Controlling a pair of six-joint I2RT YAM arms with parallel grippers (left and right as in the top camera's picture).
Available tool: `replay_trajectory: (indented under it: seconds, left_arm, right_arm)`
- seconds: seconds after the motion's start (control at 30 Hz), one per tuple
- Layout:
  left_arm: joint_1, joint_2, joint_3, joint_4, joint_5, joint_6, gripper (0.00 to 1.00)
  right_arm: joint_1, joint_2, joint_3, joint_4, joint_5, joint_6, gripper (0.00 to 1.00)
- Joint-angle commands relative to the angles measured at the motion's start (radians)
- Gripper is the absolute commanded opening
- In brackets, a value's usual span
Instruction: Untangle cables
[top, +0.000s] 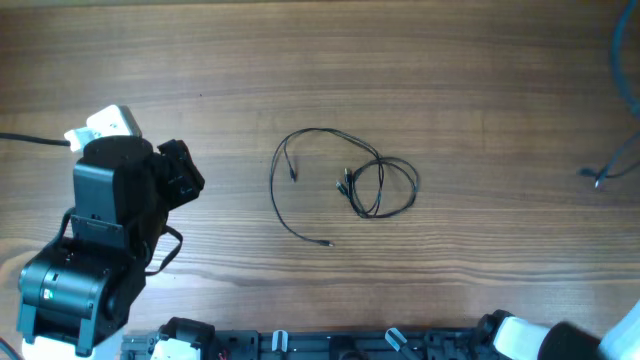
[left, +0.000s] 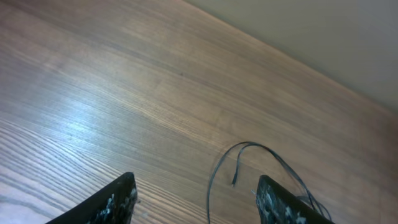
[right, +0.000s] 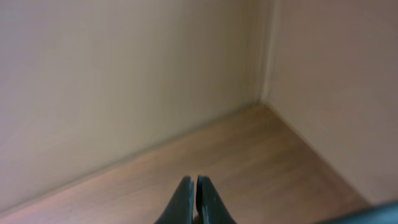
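Left pincer spread and empty, right pincer pressed together, cables lying tangled on the table.

The two dark fingers of the left pincer stand wide apart with nothing between them but the wood, and they point toward the cables, which lie apart from it near the middle of the table. The tangle is flat, and in the overhead view its long axis runs left to right. It has one big open loop on the side of the left arm and a smaller round coil on the far side. One free plug end points to the near edge. The right pincer holds a dark cable and points at the corner of a pale wall, away from the other cables.
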Motion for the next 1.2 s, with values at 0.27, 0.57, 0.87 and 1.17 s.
replay_trajectory:
  seconds: [0.27, 0.57, 0.87, 1.17]
  left_arm:
    - [0.005, 0.024, 0.001, -0.050, 0.008, -0.013, 0.65]
    - [0.004, 0.128, 0.001, -0.021, 0.099, -0.013, 0.61]
    - [0.003, 0.122, 0.001, 0.021, 0.172, -0.013, 0.60]
    - [0.003, 0.122, 0.001, 0.021, 0.195, -0.013, 0.62]
  right_arm:
    - [-0.398, 0.323, 0.005, 0.303, -0.266, 0.304, 0.04]
    - [-0.492, 0.490, 0.003, 0.326, -0.231, 0.299, 0.04]
    - [-0.492, 0.777, 0.001, 0.097, -0.069, 0.327, 0.04]
    - [-0.492, 0.832, 0.001, 0.014, -0.022, 0.486, 1.00]
